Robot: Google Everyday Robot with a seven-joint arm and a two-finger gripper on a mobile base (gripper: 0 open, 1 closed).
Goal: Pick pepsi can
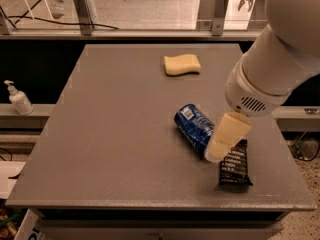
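The pepsi can [194, 125] lies on its side on the grey table [115, 134], right of centre, dark blue with white print. My gripper [225, 136] hangs from the white arm that comes in from the upper right. Its cream finger covers the can's right end and sits just above it. A flat black snack bar wrapper [235, 165] lies just right of and in front of the can, partly behind the finger.
A yellow sponge [182, 64] lies at the back of the table. A white pump bottle [18, 99] stands on a ledge to the left. Railing posts [80, 6] run behind the table. The table's front edge is close below the wrapper.
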